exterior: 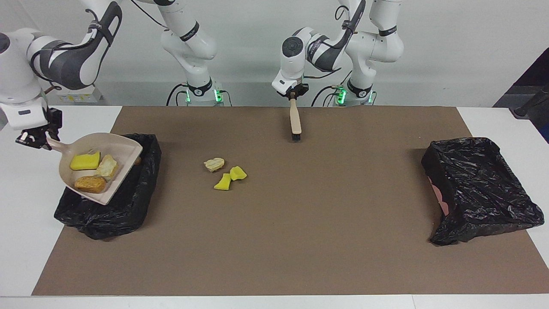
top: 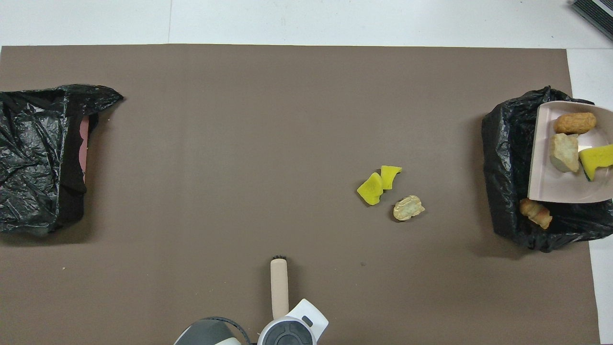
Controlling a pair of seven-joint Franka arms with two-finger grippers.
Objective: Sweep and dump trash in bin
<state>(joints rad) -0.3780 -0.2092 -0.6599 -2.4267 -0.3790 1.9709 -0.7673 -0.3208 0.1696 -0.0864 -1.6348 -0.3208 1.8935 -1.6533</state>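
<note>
3 scraps of trash ride in the beige dustpan: a yellow sponge piece, a cream lump and an orange-brown lump. The pan hangs tilted over the black-lined bin at the right arm's end of the table, its open lip toward the table's middle. The right gripper is clamped on the pan's handle, up in the air just off the bin's outer edge. Inside that bin lies 1 more orange-brown lump (it shows best from overhead). On the brown mat, near the middle, 3 scraps remain: 2 yellow sponge pieces touching each other and a cream lump just beside them, nearer the robots. The left gripper is closed on the beige brush, bristles pointing down over the mat's robot-side edge. A second black-lined bin sits at the left arm's end.
</note>
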